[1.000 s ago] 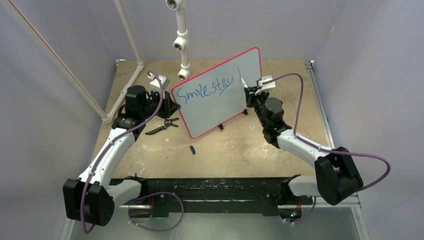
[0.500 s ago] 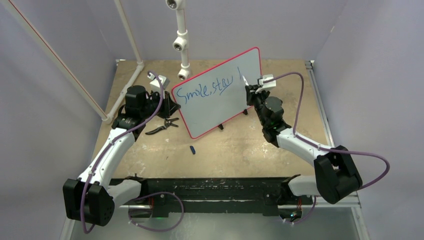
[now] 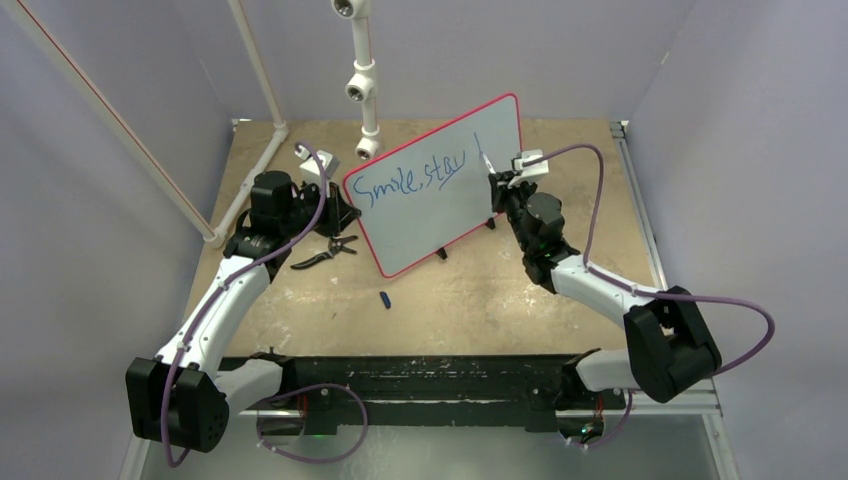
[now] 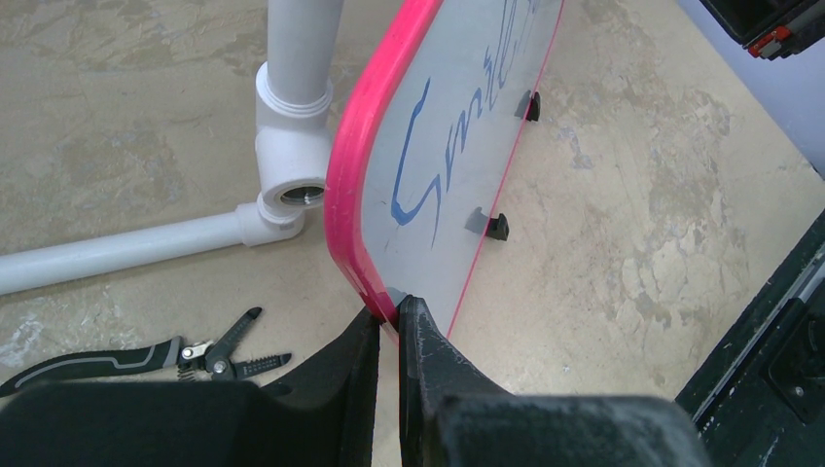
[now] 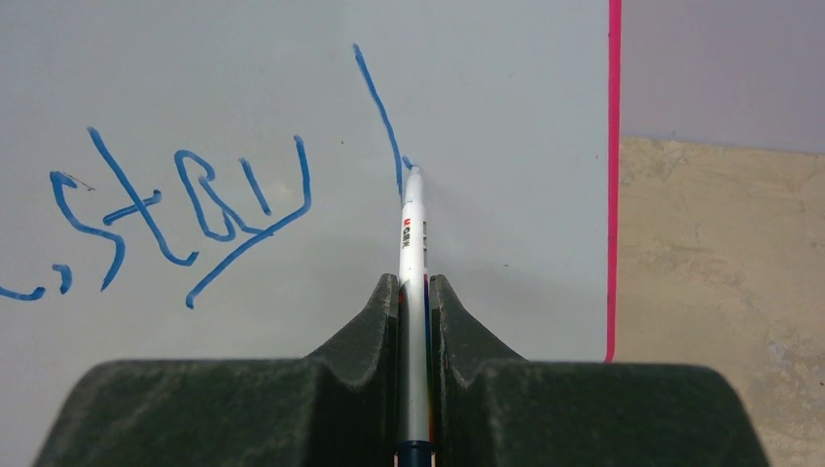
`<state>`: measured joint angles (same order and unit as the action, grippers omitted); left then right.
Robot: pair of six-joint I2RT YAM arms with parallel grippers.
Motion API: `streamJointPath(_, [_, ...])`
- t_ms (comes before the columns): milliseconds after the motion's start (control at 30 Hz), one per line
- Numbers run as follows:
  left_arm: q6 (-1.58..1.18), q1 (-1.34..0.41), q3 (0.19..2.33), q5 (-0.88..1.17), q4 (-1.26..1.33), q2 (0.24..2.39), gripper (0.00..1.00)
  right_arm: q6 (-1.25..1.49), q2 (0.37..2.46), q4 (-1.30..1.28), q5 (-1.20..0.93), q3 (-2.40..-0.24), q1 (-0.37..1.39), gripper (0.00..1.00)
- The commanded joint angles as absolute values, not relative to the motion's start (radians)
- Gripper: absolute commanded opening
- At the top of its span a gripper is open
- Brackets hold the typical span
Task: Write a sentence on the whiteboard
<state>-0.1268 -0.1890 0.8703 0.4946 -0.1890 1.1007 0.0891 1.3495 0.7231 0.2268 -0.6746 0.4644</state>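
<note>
Blue sentence [image 3: 415,180], red-framed whiteboard [image 3: 432,232] — marker [image 5: 413,243] touching

"Smile, stay" in blue on whiteboard [image 3: 432,222]

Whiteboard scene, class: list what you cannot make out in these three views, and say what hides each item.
Left wrist view: the sentence runs off the top edge after "Smil".
Right wrist view: the rear end of the marker is hidden between the fingers of the right gripper and cut by the bottom edge; "Smile" is cut by the left edge.
Top view: the small dark item on the table is too small to identify.
</note>
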Motion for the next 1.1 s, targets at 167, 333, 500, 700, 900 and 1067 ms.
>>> streamJointPath(167, [-0.09,-0.172,0.868,0.468,-0.172,1.083,0.0,0.087,1.36,0.771,0.265,-0.73,0.463,0.0])
streamJointPath(333, [-0.089,-0.172,0.87,0.467,-0.172,1.083,0.0,0.085,1.369,0.778,0.282,-0.747,0.462,0.0])
streamJointPath(500, [-0.089,-0.172,0.87,0.468,-0.17,1.083,0.0,0.088,1.38,0.765,0.289,-0.745,0.462,0.0])
streamJointPath(700, [-0.09,-0.172,0.87,0.469,-0.17,1.083,0.0,0.113,1.373,0.752,0.273,-0.703,0.463,0.0])
streamJointPath(900, [-0.091,-0.172,0.871,0.471,-0.169,1.085,0.0,0.138,1.36,0.725,0.254,-0.66,0.463,0.0])
streamJointPath(1067, [-0.091,-0.172,0.87,0.47,-0.169,1.084,0.0,0.15,1.346,0.721,0.25,-0.636,0.465,0.0])
